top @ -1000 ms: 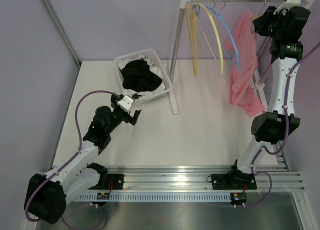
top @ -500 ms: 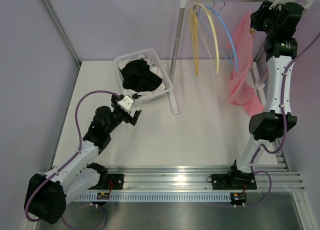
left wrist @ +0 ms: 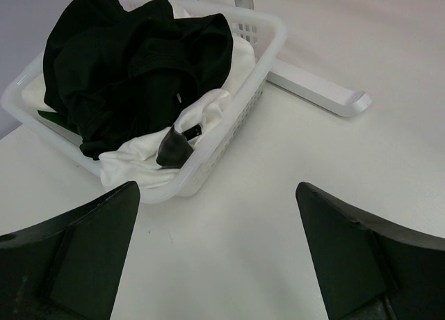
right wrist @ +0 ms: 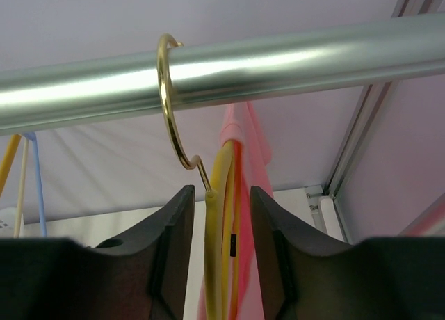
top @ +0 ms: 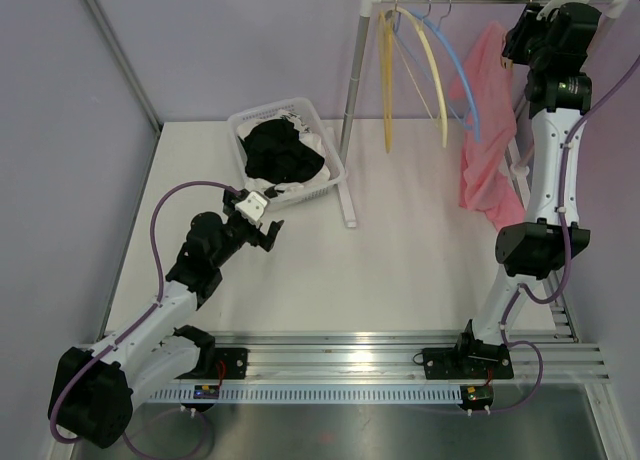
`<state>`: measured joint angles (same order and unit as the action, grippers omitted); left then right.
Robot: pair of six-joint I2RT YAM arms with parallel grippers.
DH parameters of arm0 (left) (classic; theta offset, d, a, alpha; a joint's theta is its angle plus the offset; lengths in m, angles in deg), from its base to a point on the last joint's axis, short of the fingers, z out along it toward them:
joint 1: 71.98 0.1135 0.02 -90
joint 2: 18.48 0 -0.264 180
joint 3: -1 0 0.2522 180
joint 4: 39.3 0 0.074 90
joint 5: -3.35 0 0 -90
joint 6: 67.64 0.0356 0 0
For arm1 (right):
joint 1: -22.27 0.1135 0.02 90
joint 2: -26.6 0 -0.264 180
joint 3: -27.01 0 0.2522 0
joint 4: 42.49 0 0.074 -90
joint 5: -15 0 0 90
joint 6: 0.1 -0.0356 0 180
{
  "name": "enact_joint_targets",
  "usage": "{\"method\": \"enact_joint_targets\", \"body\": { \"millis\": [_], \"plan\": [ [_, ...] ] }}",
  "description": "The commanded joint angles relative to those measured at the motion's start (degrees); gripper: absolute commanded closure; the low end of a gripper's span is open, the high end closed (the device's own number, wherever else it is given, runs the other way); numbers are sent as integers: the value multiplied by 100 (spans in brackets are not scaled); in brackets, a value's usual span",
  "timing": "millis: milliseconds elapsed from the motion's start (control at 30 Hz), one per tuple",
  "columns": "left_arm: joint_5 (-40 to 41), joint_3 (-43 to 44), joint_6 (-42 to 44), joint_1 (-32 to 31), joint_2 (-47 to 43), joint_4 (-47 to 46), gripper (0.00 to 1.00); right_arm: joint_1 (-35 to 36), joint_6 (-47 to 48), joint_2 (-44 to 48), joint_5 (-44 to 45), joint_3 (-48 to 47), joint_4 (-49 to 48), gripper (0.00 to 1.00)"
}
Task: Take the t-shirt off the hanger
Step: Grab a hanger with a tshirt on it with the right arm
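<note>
Here the right gripper (right wrist: 221, 195) is raised to the shiny metal rail (right wrist: 278, 66). Its two dark fingers (right wrist: 174, 236) stand on either side of the neck of a yellow plastic hanger (right wrist: 222, 264), with a thin gap showing on each side, so the jaws are parted and not pinching it. Just above the fingertips, the hanger's thin gold wire hook (right wrist: 165, 104) loops over the rail. The pink t-shirt (top: 485, 150) is still on this hanger at the right end of the rail. It hangs bunched and long beside the right arm, with its lower end above the white table (top: 400, 260).

Further left on the rail hang bare hangers: a yellow one (top: 388, 80), a cream one (top: 432, 70) and a blue one (top: 462, 80). The left gripper (left wrist: 215, 188) sits low over the table with its fingers spread wide, holding nothing. Just beyond it is a white slotted plastic basket (left wrist: 268, 49) holding black clothing (left wrist: 132, 62) on top of white clothing (left wrist: 208, 111).
</note>
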<state>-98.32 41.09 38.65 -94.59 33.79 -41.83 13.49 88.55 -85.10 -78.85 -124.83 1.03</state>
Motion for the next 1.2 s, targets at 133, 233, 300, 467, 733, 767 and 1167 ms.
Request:
{"method": "enact_joint_targets", "body": {
  "millis": [133, 233, 300, 467, 733, 767, 1167],
  "plan": [
    [-99, 153, 40, 2, 11, -234, 1, 95, 73, -89, 131, -254, -14, 61],
    [-100, 162, 49, 2, 20, -225, 1, 95, 73, -89, 131, -272, 21, 60],
    [-91, 162, 49, 2, 20, -225, 1, 95, 82, -71, 131, -272, 47, 59],
    [-73, 162, 49, 2, 20, -225, 1, 95, 90, -98, 192, -281, 57, 65],
    [-56, 171, 49, 2, 37, -225, 1, 130, 99, -212, 298, -439, 188, 65],
    [-47, 171, 49, -6, 38, -225, 1, 130, 99, -212, 307, -430, 180, 65],
    [-3, 197, 58, 2, 81, -243, 1, 148, 319, -352, 315, -605, 381, 68]
  ]
}}
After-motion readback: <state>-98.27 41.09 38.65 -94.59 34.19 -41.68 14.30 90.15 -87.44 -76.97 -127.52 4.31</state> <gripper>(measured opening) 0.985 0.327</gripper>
